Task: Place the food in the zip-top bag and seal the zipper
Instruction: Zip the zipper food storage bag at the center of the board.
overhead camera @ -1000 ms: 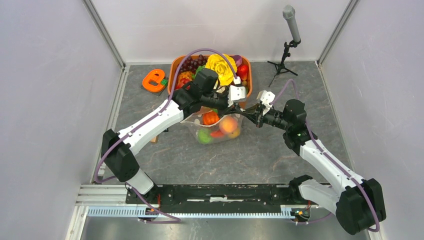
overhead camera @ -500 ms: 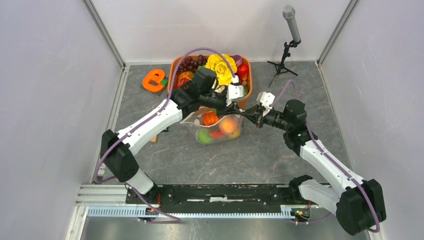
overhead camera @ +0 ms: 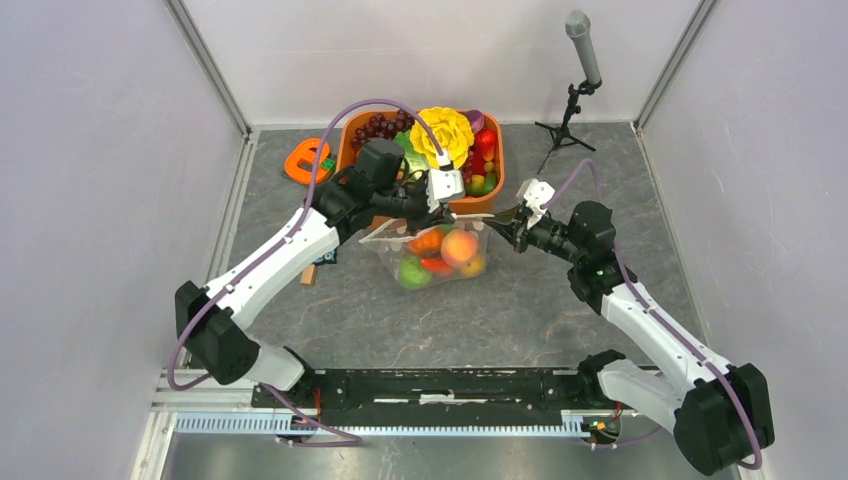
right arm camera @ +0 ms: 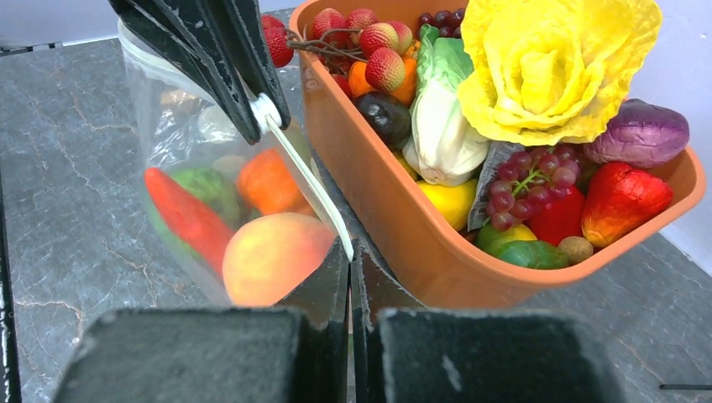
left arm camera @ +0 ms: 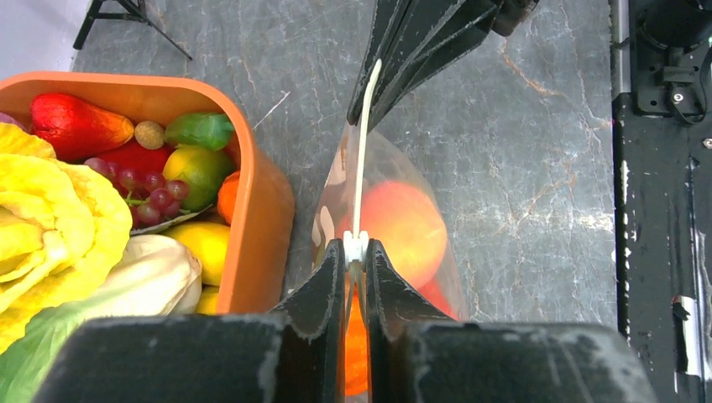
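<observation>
Robotics lab cell, as I see it from my station: plain white panel walls (overhead camera: 100, 200) in aluminium framing (overhead camera: 210, 70), grey stone-patterned table (overhead camera: 500, 310), extrusion rail (overhead camera: 200, 385) at the near edge, microphone (overhead camera: 583, 45) on a small tripod (overhead camera: 565, 130).

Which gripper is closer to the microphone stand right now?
Right. The right gripper pinches the zipper at its end toward the microphone stand; the left gripper grips it farther left, beside the orange tub.
</observation>
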Robot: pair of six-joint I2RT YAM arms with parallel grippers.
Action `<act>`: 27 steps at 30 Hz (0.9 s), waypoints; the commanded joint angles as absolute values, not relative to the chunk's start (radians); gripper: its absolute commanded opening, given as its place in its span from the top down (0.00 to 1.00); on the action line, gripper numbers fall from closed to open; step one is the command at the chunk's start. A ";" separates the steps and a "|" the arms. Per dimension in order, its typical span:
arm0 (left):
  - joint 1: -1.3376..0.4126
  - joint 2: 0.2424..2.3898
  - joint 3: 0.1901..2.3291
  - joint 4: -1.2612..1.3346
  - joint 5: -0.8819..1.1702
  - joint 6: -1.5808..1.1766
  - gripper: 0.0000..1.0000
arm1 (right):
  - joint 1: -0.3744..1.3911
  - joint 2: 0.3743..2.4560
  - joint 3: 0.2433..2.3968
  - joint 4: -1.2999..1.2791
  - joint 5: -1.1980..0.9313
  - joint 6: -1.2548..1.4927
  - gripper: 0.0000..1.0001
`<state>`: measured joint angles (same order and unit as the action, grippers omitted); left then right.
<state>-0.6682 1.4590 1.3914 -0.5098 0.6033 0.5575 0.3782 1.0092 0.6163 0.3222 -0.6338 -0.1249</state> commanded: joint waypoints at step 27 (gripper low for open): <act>-0.683 1.431 1.449 -0.496 0.760 0.512 0.98 | 0.530 1.190 0.969 -0.134 -0.796 -0.585 0.56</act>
